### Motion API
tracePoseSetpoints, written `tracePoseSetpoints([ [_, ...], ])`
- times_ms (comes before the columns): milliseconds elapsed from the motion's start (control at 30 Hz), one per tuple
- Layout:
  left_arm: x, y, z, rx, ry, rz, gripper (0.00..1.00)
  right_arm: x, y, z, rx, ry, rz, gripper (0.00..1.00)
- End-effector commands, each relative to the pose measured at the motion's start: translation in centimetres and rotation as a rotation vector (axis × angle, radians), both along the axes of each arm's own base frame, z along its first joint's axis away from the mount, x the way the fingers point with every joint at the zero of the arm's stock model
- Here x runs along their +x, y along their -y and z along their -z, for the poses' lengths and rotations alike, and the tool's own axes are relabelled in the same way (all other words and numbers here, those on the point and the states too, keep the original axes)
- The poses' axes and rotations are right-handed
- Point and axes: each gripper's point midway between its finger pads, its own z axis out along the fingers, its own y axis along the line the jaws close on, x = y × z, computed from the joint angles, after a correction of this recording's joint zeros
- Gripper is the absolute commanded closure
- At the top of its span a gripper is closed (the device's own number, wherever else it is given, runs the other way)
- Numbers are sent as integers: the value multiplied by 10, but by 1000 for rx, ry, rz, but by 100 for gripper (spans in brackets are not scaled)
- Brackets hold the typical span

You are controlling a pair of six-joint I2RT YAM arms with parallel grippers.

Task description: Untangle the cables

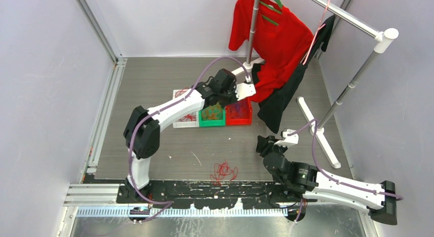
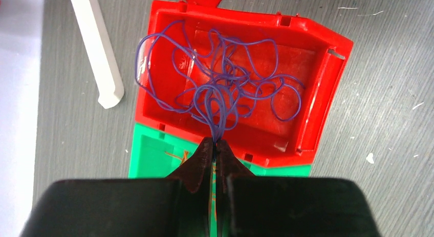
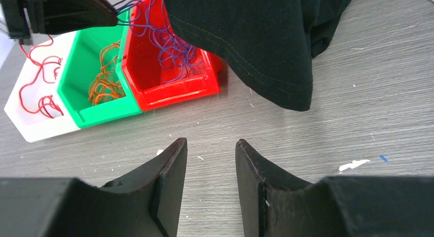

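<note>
Ideally, the release happens low over the grey, wood-grained table (image 1: 153,78), toward its far edge, well inside the glossy red hard-plastic bin (image 2: 335,63), so the springy loops do not spill over its rim into the green plastic bin (image 2: 148,157) touching it. The left gripper (image 2: 216,145) is pinched closed on the thin purple wire cables (image 2: 225,78), whose limp curls dangle into that red bin. The right gripper (image 3: 211,150) hangs empty, jaws apart. A red wire tangle (image 1: 223,171) lies by the near edge.
</note>
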Motion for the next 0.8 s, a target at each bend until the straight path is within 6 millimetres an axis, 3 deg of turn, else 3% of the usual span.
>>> tracePoseSetpoints([
  [0,5,21,0,-10,4,32,100,4,-7,-14,63,23,16,55],
  [100,8,27,10,12,-22,40,100,4,-8,-16,65,24,15,54],
  [200,11,24,17,52,-41,35,89,4,-6,-18,66,28,14,53],
  [300,9,19,8,70,-67,42,75,3,-5,-19,64,30,9,51],
  [467,-8,7,-28,69,-157,41,28,2,-4,-16,39,25,-2,48],
  [567,-26,-3,-58,41,-201,71,6,2,-11,-14,18,21,-35,44],
  [667,-50,-19,-85,25,-240,114,3,0,-29,-10,-2,4,-117,39],
  [767,-84,-44,-96,49,-305,153,1,-6,-54,4,-28,-47,-230,36],
])
